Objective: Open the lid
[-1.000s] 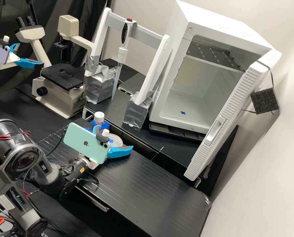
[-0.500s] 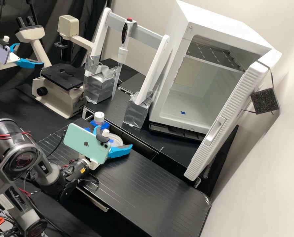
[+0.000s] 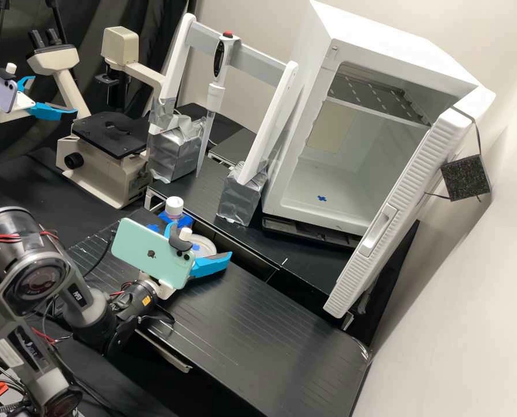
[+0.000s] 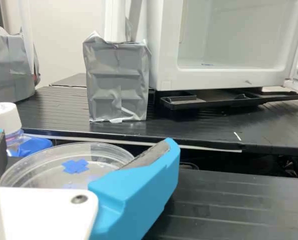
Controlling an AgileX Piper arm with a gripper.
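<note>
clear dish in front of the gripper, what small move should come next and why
The gripper should probably open gently by the rim of the dish: it stands shut at the dish. Whether it is level with the lid is hard to tell, so a slow opening seems wiser.

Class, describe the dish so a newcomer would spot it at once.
Find the white cabinet with its door open, then come forward to the near black bench. The dish sits beside the white-capped bottle. It is round, clear and shallow with a blue cross; the bottle stands taller.
</note>
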